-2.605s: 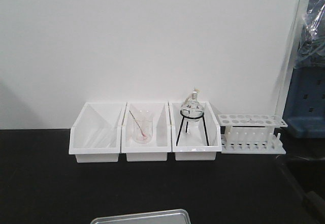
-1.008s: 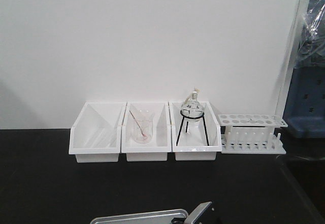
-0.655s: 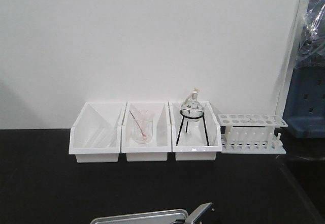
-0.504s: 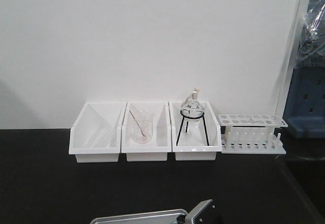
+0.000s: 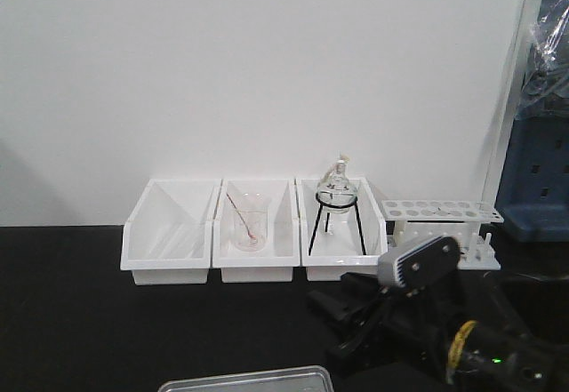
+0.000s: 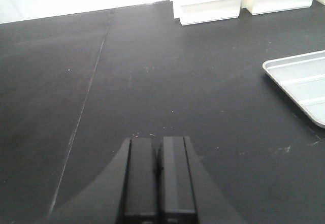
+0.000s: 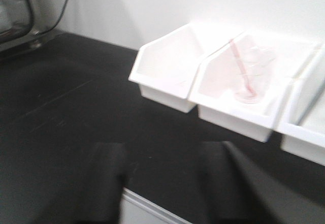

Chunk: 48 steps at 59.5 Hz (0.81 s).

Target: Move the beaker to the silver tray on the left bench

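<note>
The right claw is spread wide with nothing between its two dark fingers. It hangs well above the table to the right of the silver tray, facing the wall. That view is blurred, so the finer detail is lost. The left claw has its fingers pressed together, empty, low over the bare black table well to the tray's left.

Beyond the tray, against the wall, stand three white bins. The middle bin holds a clear beaker with a pink rod, and the one to its right holds a round flask on a wire stand. A test-tube rack stands further right.

The clear beaker stands in the middle bin, and the little of the tray that is visible lies bare. I cannot tell whether another clear beaker stands on the hidden part.

To do this step well, the right claw should stay wide until the clear beaker is reached. It should go to the one in the middle bin, come level with the glass wall, and close gently.
</note>
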Tool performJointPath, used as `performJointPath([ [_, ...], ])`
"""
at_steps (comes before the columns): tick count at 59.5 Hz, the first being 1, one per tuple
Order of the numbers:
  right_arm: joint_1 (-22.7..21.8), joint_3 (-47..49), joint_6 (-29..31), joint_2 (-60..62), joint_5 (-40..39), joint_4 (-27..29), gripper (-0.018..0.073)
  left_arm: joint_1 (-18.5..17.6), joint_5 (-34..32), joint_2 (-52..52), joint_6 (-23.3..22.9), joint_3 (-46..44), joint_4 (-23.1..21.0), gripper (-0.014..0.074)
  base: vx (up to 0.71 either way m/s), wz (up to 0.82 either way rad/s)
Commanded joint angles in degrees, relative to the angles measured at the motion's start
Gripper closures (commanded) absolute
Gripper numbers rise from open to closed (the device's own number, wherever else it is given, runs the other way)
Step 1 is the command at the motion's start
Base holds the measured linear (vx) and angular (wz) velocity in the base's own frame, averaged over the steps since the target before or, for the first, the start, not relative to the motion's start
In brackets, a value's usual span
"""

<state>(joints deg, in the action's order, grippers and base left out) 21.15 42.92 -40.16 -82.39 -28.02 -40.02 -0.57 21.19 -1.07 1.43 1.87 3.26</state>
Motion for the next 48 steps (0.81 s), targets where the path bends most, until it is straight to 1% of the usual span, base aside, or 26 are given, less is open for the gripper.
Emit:
performJointPath([
  [1, -0.1, 1.04, -11.05, 11.65, 10.02, -6.53, 0.0459, -0.33, -4.31, -0.42, -0.1, 1.14, -0.16, 0.0595, 0.0, 0.0],
  [4, -0.1, 0.5, -16.22, 16.95, 15.86, -11.93, 0.058, -0.33, -4.31, -0.42, -0.1, 1.14, -0.16, 0.0595, 0.0, 0.0],
  [7, -0.1, -0.66, -20.34, 22.83, 21.59, -16.24, 0.0576, -0.33, -4.31, -0.42, -0.1, 1.14, -0.16, 0.0595, 0.0, 0.0],
  [9, -0.1, -1.74, -21.54, 26.22, 25.07, -19.03, 0.0576, -0.33, -4.31, -0.42, -0.1, 1.14, -0.16, 0.0595, 0.0, 0.0],
  [12, -0.1, -3.58, -21.84, 30.78, 29.68, -22.21, 0.0575, -0.33, -4.31, -0.42, -0.1, 1.14, -0.16, 0.0595, 0.0, 0.0],
  [14, -0.1, -5.07, -21.78, 33.97, 32.56, -23.03, 0.0574, -0.33, -4.31, -0.42, -0.1, 1.14, -0.16, 0.0595, 0.0, 0.0],
  [19, -0.1, -9.11, -21.78, 42.06, 38.14, -23.22, 0.0573, -0.33, -4.31, -0.42, -0.1, 1.14, -0.16, 0.0595, 0.0, 0.0],
  [25, -0.1, -13.1, -21.65, 50.88, 41.27, -23.22, 0.0573, -0.33, -4.31, -0.42, -0.1, 1.14, -0.16, 0.0595, 0.0, 0.0],
  [37, -0.1, -18.48, -21.65, 63.44, 41.33, -23.17, 0.0571, -0.33, -4.31, -0.42, -0.1, 1.14, -0.16, 0.0595, 0.0, 0.0],
  [48, -0.1, -19.53, -21.65, 68.81, 41.48, -23.42, 0.0571, -0.33, -4.31, -0.42, -0.1, 1.14, -0.16, 0.0595, 0.0, 0.0],
])
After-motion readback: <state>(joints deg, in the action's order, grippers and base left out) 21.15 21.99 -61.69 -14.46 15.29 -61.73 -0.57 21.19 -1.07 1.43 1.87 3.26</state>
